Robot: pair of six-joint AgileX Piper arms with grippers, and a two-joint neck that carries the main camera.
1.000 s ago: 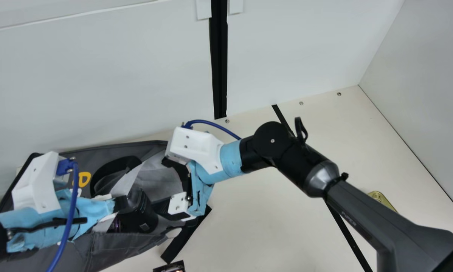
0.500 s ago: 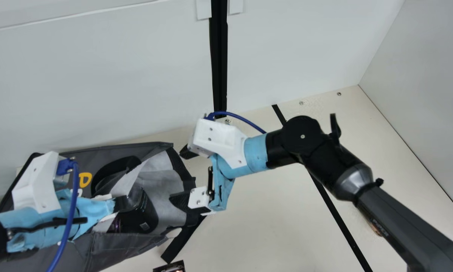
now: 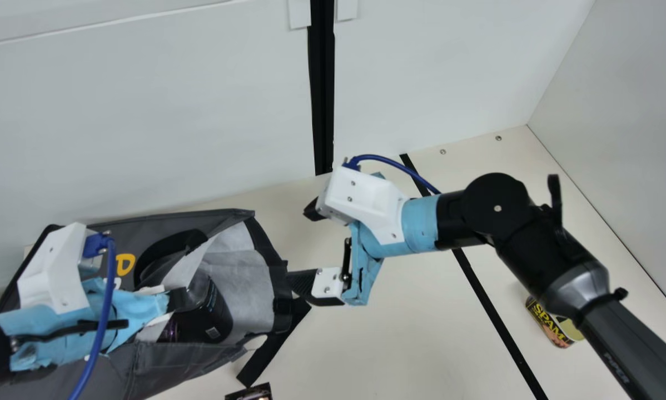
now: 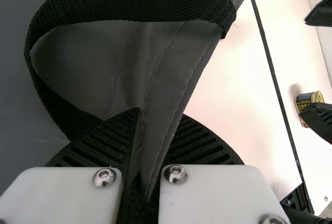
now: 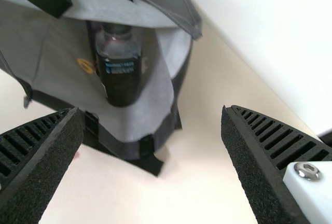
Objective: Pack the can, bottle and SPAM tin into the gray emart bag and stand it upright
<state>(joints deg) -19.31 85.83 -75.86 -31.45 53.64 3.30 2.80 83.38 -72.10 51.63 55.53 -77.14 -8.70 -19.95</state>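
While the gray bag [image 3: 172, 361] gapes, dark bottle [image 5: 122, 76] inside

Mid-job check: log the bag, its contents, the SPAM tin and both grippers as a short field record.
bag: gray, on its side, mouth open toward the right arm
bottle: dark, inside bag
can: not certain; something purple is beside the bottle
SPAM tin: on the table, outside bag
left gripper: closed on the bag's edge, by the black handle
right gripper: open, empty, just outside the mouth
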